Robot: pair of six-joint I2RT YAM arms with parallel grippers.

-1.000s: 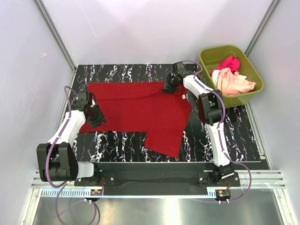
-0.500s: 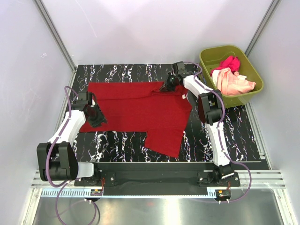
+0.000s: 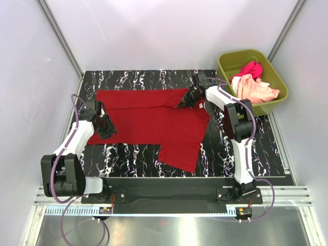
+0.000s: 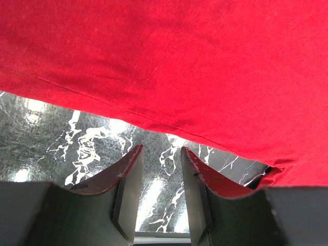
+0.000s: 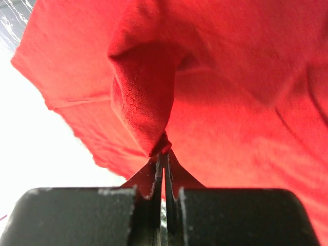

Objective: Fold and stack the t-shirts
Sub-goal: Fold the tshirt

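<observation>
The right gripper [image 5: 163,154] has its jaws pressed together on a raised pinch of the deep red t-shirt [image 3: 148,115], which bunches into a small peak at the fingertips, on the far right part of the cloth. The left gripper [image 4: 160,154] stands with its jaws spread and nothing between them, above the black marbled table [image 3: 128,154]; the shirt's near left hem runs just beyond its tips. The shirt lies spread mostly flat across the middle of the table. Past the right arm, at the far right, sits the olive-green tub [image 3: 277,97]. It holds the crumpled magenta-pink t-shirt [image 3: 251,68] on its far side and the pale peach t-shirt [image 3: 256,91] nearer.
</observation>
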